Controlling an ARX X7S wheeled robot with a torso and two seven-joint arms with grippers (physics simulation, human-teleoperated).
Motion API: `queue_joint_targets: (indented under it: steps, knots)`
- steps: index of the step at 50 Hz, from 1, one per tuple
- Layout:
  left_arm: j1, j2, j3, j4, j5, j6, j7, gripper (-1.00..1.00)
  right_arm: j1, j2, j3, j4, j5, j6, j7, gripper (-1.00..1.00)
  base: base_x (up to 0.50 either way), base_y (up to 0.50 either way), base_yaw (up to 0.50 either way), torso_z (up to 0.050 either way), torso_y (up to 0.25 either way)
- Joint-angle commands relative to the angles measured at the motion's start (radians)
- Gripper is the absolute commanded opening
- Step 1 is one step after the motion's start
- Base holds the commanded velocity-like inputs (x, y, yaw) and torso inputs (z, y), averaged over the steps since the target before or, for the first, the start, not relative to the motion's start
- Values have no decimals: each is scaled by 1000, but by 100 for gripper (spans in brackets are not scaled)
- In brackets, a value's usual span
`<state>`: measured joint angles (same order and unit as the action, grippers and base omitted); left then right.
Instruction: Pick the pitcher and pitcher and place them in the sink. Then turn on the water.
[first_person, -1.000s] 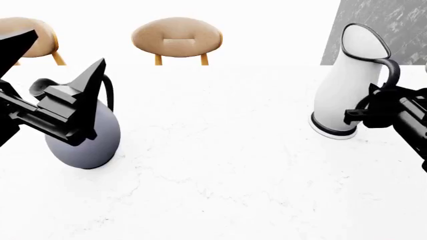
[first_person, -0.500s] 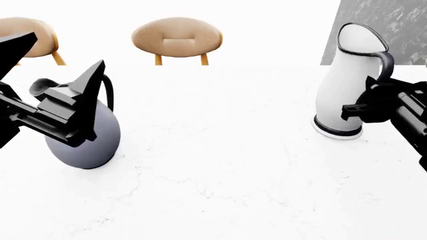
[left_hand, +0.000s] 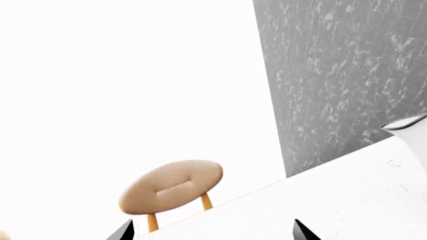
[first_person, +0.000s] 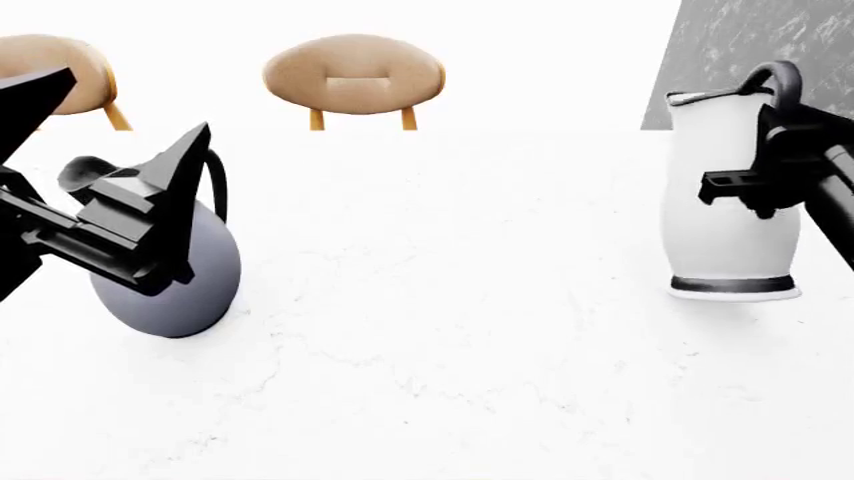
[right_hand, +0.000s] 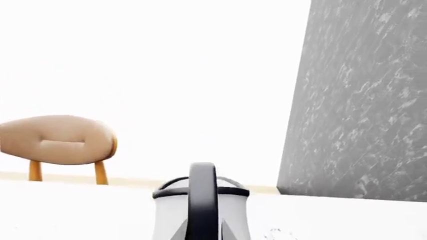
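The squat blue-grey pitcher (first_person: 174, 290) stands on the white counter (first_person: 454, 330) at the left, its dark neck and handle partly hidden behind my left gripper (first_person: 127, 105). That gripper hangs open over it, fingers wide apart; its wrist view shows two fingertips (left_hand: 123, 233) and part of the white pitcher. The taller white pitcher (first_person: 727, 210) stands upright at the right. My right gripper (first_person: 771, 150) is shut on its black handle (right_hand: 202, 197), the fingers pressed against both sides. The sink and the water are out of view.
Two tan wooden stools (first_person: 354, 75) (first_person: 54, 70) stand beyond the counter's far edge. A grey marbled wall (first_person: 774, 40) rises at the back right, right behind the white jug.
The white pitcher has swung from tilted to upright and shifted right and nearer, carried by my right gripper. The left arm and the blue-grey jug have not moved.
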<state>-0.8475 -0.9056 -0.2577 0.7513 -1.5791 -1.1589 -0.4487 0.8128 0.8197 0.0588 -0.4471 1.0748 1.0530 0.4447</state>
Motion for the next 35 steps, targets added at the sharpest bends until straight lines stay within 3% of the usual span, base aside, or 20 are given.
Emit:
queue_joint_targets:
  steps: [1, 35]
  knots:
    - [10, -6, -3, 3, -4, 9, -3, 100, 58, 6, 30, -28, -53, -32, 3, -100, 0, 0, 0, 0, 0]
    - [121, -7, -35, 5, 1, 31, -26, 100, 173, 2, 41, -65, -44, -66, 8, -100, 0, 0, 0, 0, 2]
